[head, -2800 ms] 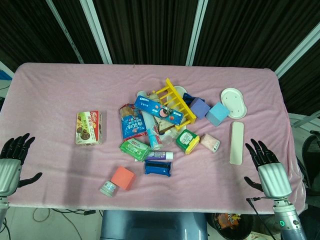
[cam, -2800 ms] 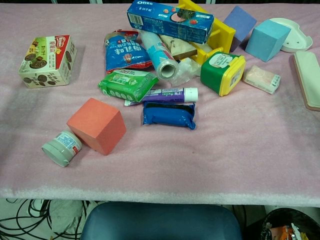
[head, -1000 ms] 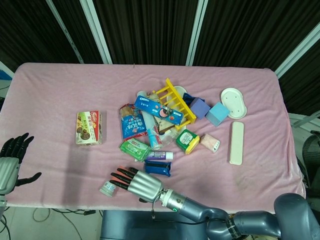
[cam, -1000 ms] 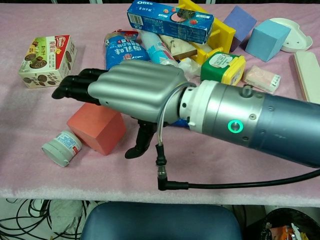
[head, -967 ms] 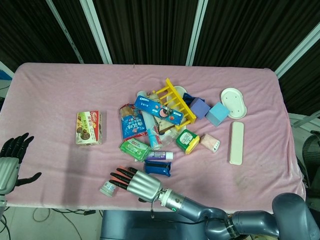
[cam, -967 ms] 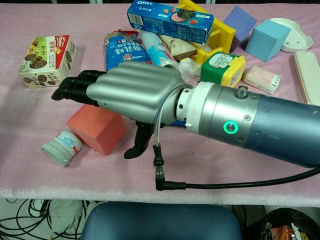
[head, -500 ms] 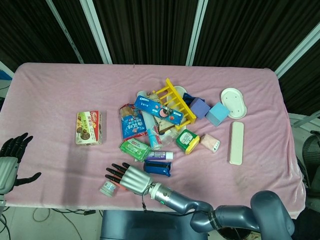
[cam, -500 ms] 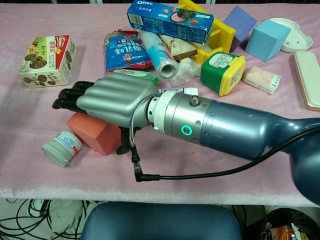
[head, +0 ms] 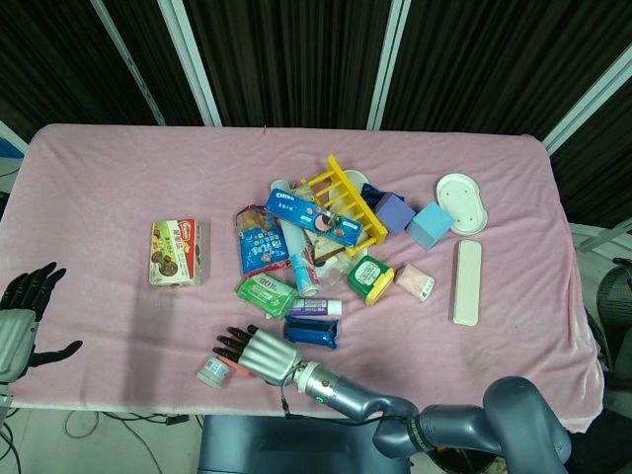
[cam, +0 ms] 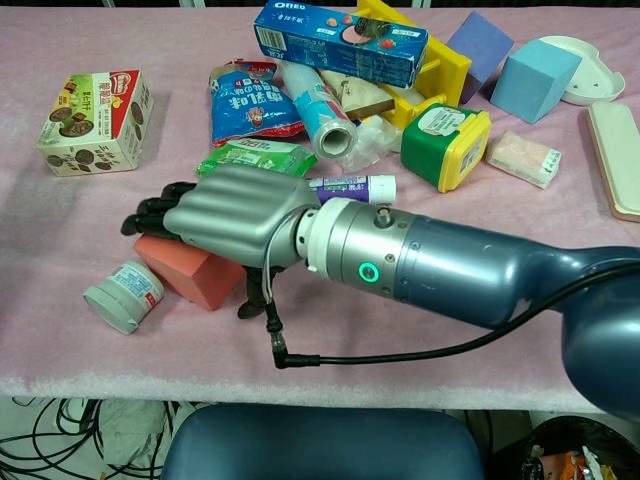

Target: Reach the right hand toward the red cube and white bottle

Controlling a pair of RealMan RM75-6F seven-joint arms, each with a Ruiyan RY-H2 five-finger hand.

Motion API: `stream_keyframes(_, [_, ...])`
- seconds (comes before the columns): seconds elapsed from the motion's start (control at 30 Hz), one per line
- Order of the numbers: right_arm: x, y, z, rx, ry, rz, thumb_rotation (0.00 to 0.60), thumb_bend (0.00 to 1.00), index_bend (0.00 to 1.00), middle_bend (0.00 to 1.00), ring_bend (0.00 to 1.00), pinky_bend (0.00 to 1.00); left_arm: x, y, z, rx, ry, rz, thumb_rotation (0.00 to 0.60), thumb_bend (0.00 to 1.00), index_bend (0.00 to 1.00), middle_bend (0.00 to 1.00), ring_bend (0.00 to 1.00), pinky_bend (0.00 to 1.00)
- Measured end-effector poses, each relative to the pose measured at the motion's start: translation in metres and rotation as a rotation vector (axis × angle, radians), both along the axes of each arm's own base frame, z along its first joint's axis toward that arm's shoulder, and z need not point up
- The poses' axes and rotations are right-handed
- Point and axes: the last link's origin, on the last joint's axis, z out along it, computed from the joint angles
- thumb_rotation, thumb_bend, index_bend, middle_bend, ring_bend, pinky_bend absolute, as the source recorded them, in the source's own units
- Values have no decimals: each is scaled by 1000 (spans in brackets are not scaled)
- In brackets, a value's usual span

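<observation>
The red cube (cam: 184,272) lies near the table's front edge, with the small white bottle (cam: 122,295) on its side just left of it. My right hand (cam: 225,225) lies flat over the cube's top, fingers pointing to the left and partly curled. Its thumb hangs down by the cube's right face, and it holds nothing. In the head view the right hand (head: 254,353) hides most of the cube, while the white bottle (head: 210,372) shows beside the fingertips. My left hand (head: 22,314) hovers open at the table's left edge.
A cookie box (cam: 95,122) stands at the far left. Behind the right hand lie a green packet (cam: 255,158), a purple tube (cam: 350,185), a green and yellow tub (cam: 445,145) and a pile around a yellow rack (head: 346,202). A white tray (head: 468,281) lies at the right.
The right arm swung in from the table's right edge to above the red cube. In the last half second the hand drew slightly right. The left hand stayed put.
</observation>
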Motion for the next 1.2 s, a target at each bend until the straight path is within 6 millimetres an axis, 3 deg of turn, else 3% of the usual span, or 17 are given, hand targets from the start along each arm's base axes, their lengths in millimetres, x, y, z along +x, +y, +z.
stream_keyframes(0.17, [0,4,1,10,-30,12,600,521,673,649,643,697,0,0,0,2,1,-3,600,0,0,0,0,0])
stream_keyframes(0.47, [3,-5,27,-44,-111,19,600,523,684,658,652,709,1,-1,0,10,4,-10,600,0,0,0,0,0])
stream_keyframes(0.67, [-8,-20,67,-129,-159,-13,600,522,684,653,645,709,3,-2,-1,15,7,-20,600,0,0,0,0,0])
stream_keyframes(0.77, [-23,-27,95,-184,-191,-57,600,522,684,652,644,709,3,-3,-2,17,16,-28,600,0,0,0,0,0])
stream_keyframes(0.97, [-70,-28,156,-300,-266,-200,600,517,684,651,644,709,5,-4,-4,26,24,-43,600,0,0,0,0,0])
stream_keyframes(1.2, [-130,2,205,-350,-428,-425,600,511,684,649,644,709,6,-6,-5,39,33,-56,600,0,0,0,0,0])
